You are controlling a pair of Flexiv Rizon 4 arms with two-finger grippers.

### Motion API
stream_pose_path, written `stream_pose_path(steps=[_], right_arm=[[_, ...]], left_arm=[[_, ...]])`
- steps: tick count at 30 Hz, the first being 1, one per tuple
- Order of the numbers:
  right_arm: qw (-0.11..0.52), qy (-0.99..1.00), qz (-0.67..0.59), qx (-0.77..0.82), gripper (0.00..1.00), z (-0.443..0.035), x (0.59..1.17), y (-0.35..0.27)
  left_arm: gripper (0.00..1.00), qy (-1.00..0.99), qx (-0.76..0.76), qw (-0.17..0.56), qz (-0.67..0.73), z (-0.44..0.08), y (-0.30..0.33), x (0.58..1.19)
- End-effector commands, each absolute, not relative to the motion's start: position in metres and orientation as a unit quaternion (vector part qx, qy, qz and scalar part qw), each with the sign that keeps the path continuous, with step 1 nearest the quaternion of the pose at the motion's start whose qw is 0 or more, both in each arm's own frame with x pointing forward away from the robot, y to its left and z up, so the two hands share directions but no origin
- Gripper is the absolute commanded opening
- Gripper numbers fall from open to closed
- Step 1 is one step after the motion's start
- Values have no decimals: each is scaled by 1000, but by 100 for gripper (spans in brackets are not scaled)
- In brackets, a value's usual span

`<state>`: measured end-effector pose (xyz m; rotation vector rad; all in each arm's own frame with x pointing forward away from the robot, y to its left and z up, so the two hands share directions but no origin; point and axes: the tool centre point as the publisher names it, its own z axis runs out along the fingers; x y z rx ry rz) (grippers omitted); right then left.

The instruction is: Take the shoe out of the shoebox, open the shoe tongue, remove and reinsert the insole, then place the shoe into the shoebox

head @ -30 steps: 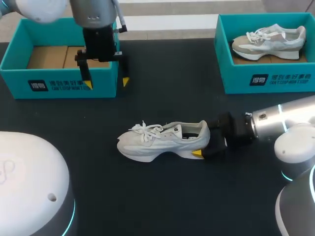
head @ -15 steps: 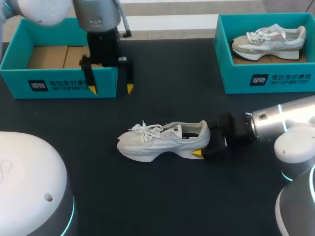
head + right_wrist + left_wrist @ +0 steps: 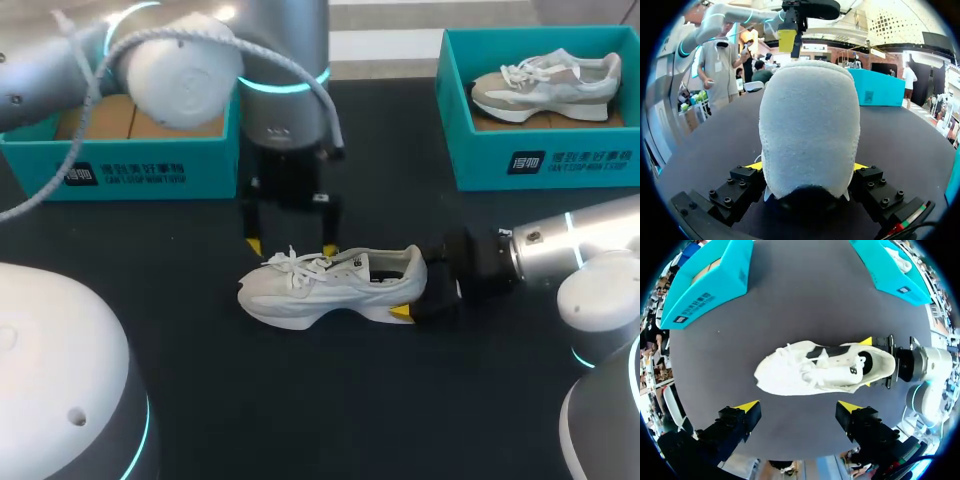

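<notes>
A white sneaker (image 3: 325,285) lies on its sole in the middle of the black table, toe to the left. My right gripper (image 3: 412,290) is shut on its heel; in the right wrist view the heel (image 3: 809,125) fills the space between the fingers of my right gripper (image 3: 807,167). My left gripper (image 3: 290,248) hangs open just behind the laces, tips pointing down, spread along the shoe's length. In the left wrist view the sneaker (image 3: 820,367) lies ahead of my left gripper (image 3: 799,405), with nothing between its fingers.
A teal shoebox (image 3: 120,170) with a cardboard floor stands at the back left. A second teal shoebox (image 3: 540,160) at the back right holds another sneaker (image 3: 545,85). Bare table lies in front of the shoe.
My left arm has swung from the front wall of the left shoebox to the right and nearer, to above the sneaker's laces. The right gripper and the shoe have not moved.
</notes>
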<state>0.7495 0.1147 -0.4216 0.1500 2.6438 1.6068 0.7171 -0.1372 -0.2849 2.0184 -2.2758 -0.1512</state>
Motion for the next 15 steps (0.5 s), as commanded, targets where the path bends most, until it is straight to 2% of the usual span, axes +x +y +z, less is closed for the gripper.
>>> stream_pose_path(steps=[1,4,15], right_arm=[[22,854,518,49,0,-425,752,118],[22,854,518,49,0,-425,752,118],[22,854,518,49,0,-425,752,118]], left_arm=[[100,-742,668,36,-46,-296,-159,715],[100,-713,699,7,-56,-301,-166,719],[100,-713,699,7,-56,-301,-166,719]])
